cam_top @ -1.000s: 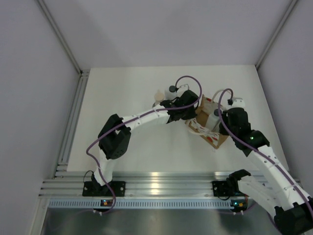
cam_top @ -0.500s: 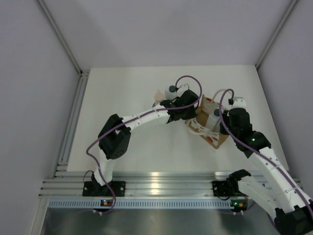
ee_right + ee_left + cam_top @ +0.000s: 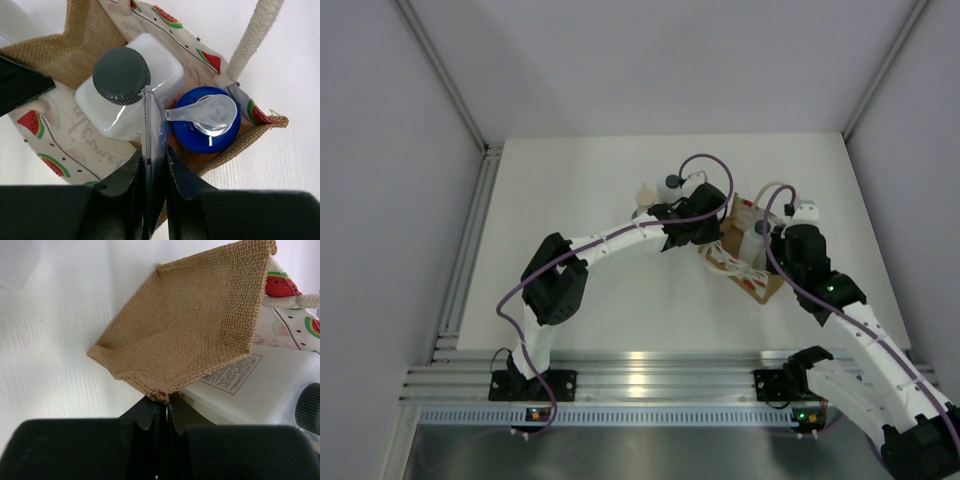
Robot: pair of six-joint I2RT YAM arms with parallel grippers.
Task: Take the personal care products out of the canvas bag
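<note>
Halfway: pump bottle and dark-capped bottle out on tabletop, upper centre; white bottle and blue-capped bottle yet to leave canvas bag. Left claw pinched onto bag rim; right claw near-closed between those two, hold unclear.

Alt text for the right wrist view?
Looking down into the open canvas bag: a white bottle with a dark grey cap stands beside a blue-capped pump bottle. The right gripper hangs between them, fingers nearly closed; a cream rope handle rises at the right.
</note>
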